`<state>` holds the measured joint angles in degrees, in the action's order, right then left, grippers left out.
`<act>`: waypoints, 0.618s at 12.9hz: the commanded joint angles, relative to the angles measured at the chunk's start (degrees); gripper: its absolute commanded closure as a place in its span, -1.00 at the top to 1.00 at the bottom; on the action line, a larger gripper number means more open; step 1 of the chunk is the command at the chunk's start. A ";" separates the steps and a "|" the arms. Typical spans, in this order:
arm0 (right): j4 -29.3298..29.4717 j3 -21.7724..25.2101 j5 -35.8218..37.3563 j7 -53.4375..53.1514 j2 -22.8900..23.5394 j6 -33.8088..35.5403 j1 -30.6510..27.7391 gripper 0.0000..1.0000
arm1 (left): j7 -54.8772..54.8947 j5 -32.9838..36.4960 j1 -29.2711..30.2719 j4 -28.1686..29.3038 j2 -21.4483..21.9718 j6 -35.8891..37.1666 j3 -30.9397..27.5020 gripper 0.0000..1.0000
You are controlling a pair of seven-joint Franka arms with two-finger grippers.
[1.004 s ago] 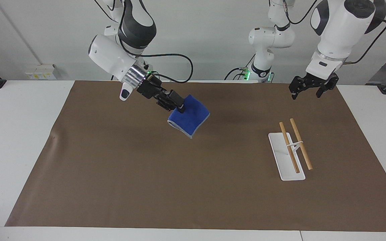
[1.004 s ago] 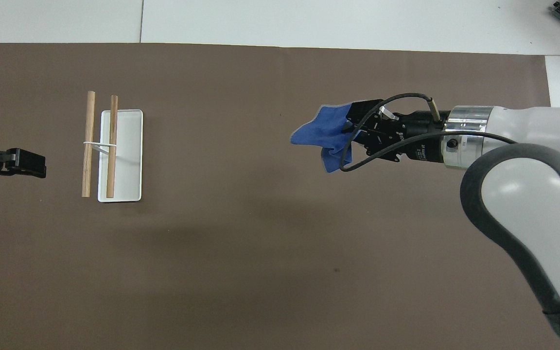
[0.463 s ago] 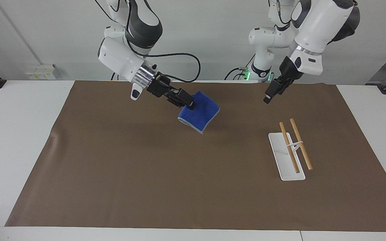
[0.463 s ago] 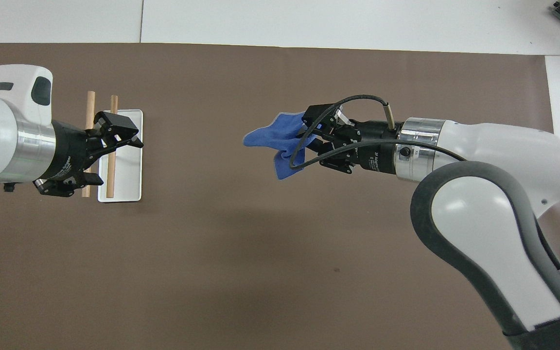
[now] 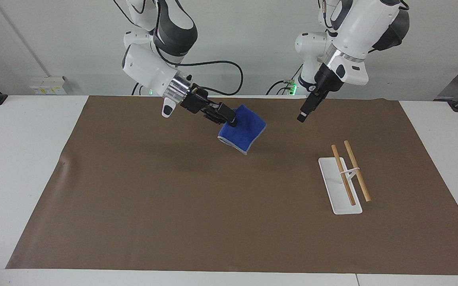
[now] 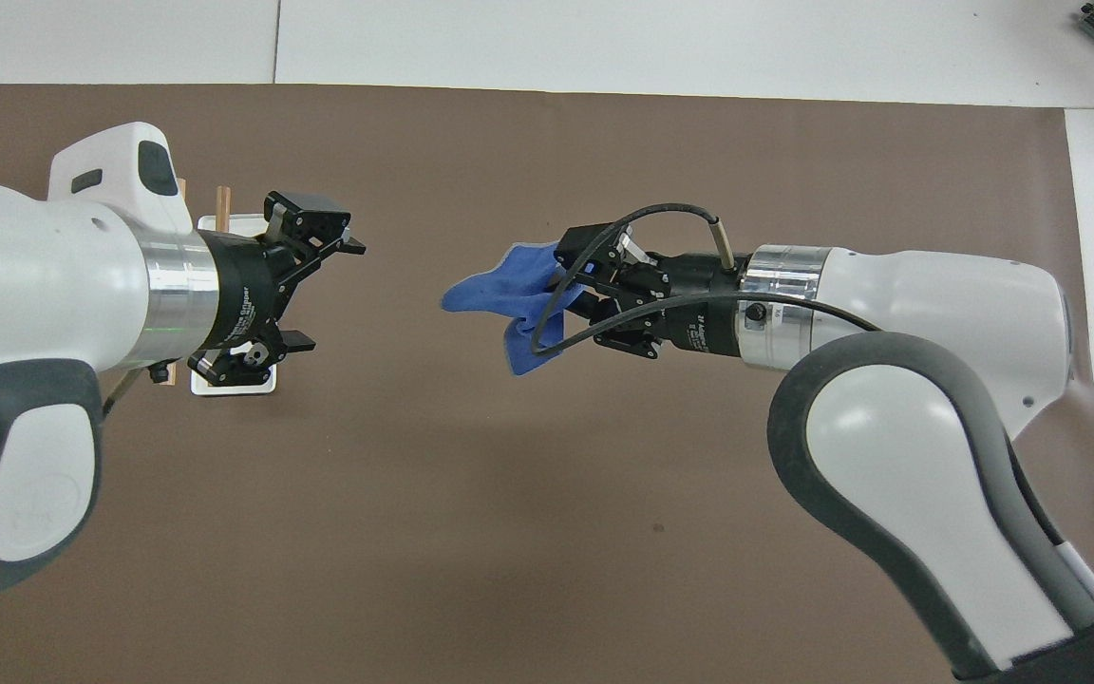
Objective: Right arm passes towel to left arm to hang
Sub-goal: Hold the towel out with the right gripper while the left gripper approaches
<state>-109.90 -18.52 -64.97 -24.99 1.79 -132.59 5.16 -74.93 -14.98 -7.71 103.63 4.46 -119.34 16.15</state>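
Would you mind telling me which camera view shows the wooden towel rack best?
The facing view: the towel rack stands unobstructed there, both wooden rods and the white base plain on the brown mat. In the overhead view the left arm covers most of it; only rod tips and base corners show.
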 commanded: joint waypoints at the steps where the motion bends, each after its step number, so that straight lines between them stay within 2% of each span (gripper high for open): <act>1: 0.04 -0.28 -1.38 -2.16 -0.47 0.32 1.08 -1.00 | -5.22 -1.01 0.42 5.78 2.57 -7.64 2.04 1.00; 8: 0.04 -0.28 -1.03 -5.41 -0.82 0.40 3.45 -1.00 | -9.52 -1.81 0.24 7.29 2.84 -9.51 4.41 1.00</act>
<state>-109.74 -18.57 -64.98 -28.84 1.73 -132.60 8.50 -82.72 -15.49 -7.75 108.68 5.43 -127.50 19.97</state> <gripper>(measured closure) 0.850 0.000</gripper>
